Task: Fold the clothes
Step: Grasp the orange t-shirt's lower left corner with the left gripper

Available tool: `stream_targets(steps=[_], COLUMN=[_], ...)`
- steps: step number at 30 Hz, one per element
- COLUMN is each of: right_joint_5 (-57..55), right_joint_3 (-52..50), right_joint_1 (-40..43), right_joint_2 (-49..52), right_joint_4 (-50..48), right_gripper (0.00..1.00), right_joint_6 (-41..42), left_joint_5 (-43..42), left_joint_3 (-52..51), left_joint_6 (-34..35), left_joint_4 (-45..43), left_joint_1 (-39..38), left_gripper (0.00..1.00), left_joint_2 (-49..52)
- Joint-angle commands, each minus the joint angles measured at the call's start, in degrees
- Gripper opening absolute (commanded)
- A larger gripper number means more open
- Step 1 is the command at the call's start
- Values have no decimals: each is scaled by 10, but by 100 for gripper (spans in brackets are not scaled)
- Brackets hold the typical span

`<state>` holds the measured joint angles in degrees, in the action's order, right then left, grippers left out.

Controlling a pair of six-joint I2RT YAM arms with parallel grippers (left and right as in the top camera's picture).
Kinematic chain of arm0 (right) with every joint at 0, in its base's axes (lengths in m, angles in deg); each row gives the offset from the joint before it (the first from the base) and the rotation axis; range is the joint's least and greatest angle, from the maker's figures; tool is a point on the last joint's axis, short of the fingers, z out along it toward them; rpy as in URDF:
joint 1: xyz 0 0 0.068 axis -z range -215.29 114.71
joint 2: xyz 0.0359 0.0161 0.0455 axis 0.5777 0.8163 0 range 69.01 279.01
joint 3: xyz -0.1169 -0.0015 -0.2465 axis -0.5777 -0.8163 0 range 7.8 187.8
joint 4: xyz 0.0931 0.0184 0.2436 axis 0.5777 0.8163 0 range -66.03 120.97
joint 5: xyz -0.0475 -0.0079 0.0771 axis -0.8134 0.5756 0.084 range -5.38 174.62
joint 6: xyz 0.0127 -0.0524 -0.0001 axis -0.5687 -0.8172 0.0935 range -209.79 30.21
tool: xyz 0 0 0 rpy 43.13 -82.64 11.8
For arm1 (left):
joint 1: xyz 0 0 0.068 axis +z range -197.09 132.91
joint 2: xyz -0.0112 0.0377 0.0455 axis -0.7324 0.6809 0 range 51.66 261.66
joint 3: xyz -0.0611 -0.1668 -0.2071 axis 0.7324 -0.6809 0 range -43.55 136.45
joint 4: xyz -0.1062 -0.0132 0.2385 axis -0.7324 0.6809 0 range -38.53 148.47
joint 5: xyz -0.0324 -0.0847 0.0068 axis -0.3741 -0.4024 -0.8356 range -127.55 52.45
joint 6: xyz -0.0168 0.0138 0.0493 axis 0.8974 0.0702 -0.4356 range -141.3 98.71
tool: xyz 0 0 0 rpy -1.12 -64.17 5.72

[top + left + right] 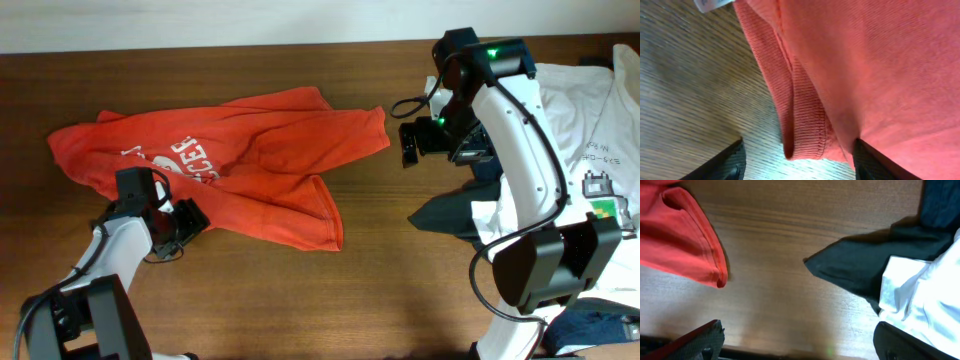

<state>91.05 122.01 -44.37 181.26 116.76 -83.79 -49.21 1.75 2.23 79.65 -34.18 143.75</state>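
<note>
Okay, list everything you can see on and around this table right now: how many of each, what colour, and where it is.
orange-red T-shirt: one, orange-red with white lettering, lying crumpled on the left half of the table
white T-shirt: one, white with a green square graphic, at the right edge
dark navy garments: number unclear, dark navy, right side, partly under the white T-shirt
table: one, dark brown wood, beneath everything
left gripper: one, black fingers, open, astride a ribbed edge of the orange-red T-shirt
right gripper: one, black fingers, open, over bare wood between the orange-red T-shirt and the dark navy garments
</note>
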Motion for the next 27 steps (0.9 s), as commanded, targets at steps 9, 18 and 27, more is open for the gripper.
stream_targets(steps=[9,18,27], right_joint_5=[-11,-7,-7], right_joint_3=[2,2,2], right_joint_1=[1,1,1], right_joint_2=[-13,-13,-13], right_joint_4=[0,0,5], right_gripper=[99,99,99], right_joint_6=[3,3,3], left_joint_5=[40,32,120], left_joint_3=[-10,-50,-50], left_joint_6=[0,0,0], left_joint_4=[31,-62,-33], left_joint_1=[-2,-2,-108], left_gripper=[62,47,40], left_joint_2=[1,2,2])
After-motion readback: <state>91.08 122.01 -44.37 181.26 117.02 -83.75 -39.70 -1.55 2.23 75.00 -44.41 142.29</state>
